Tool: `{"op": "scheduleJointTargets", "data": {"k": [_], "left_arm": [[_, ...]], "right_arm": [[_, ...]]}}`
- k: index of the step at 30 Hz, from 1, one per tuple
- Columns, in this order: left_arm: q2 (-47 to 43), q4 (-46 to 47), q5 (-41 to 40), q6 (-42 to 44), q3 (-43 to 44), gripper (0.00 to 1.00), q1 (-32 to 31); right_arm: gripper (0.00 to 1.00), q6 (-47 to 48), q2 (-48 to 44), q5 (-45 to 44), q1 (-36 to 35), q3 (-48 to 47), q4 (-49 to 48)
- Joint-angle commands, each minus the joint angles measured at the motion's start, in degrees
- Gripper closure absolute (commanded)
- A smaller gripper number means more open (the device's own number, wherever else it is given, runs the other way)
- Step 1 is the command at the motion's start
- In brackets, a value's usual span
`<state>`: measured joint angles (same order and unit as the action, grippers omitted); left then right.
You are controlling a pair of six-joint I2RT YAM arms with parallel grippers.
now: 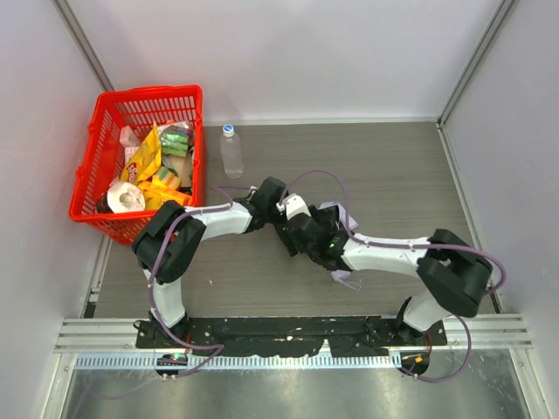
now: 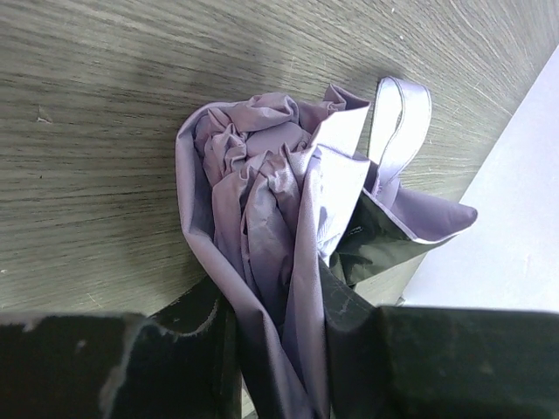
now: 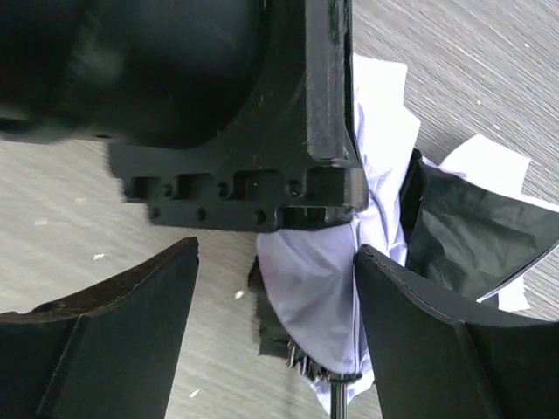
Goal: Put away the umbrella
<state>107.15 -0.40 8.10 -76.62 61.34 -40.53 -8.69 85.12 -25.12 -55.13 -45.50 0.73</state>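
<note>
The umbrella (image 2: 262, 183) lies bunched on the wooden table, pale lavender fabric with dark inner folds and a light strap loop (image 2: 397, 131). My left gripper (image 2: 279, 349) is shut on a pinched fold of its fabric. In the top view both grippers meet mid-table over the umbrella (image 1: 346, 279), which is mostly hidden under the arms. The left gripper (image 1: 272, 202) comes from the left, the right gripper (image 1: 299, 231) from the right. In the right wrist view the right gripper (image 3: 275, 340) stands wide open. The umbrella fabric (image 3: 314, 297) and thin shaft (image 3: 336, 403) lie between its fingers, nearer the right finger (image 3: 437, 340).
A red basket (image 1: 87, 188) filled with snack packets stands at the back left. A clear plastic bottle (image 1: 231, 150) stands just right of it. White walls enclose the table on three sides.
</note>
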Motion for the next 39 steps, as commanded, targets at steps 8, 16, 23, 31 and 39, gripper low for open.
{"op": "scheduleJointTargets", "data": {"k": [8,16,23,31,39], "left_arm": [[2.5,-17.0,-4.3,-0.4,1.3,1.0,-0.1],[2.6,-8.2,-1.8,0.8,-2.1,0.66,-0.1],[0.8,-3.7,-2.7,3.5,-5.4,0.14,0.0],[0.8,-6.5,-4.9,4.9,-3.8,0.02,0.0],[2.5,-3.7,-7.0,6.2,-3.7,0.33,0.3]], "right_arm": [[0.46,-1.1,15.6,-22.9,-2.3,-2.6,-1.4],[0.99,-4.8,15.3,-6.0,0.2,4.4,-8.2],[0.99,-8.1,9.5,23.7,11.2,14.0,-23.2],[0.99,-15.9,10.1,53.0,23.2,18.1,-38.3],[0.99,-24.1,17.6,66.0,27.2,17.4,-49.8]]}}
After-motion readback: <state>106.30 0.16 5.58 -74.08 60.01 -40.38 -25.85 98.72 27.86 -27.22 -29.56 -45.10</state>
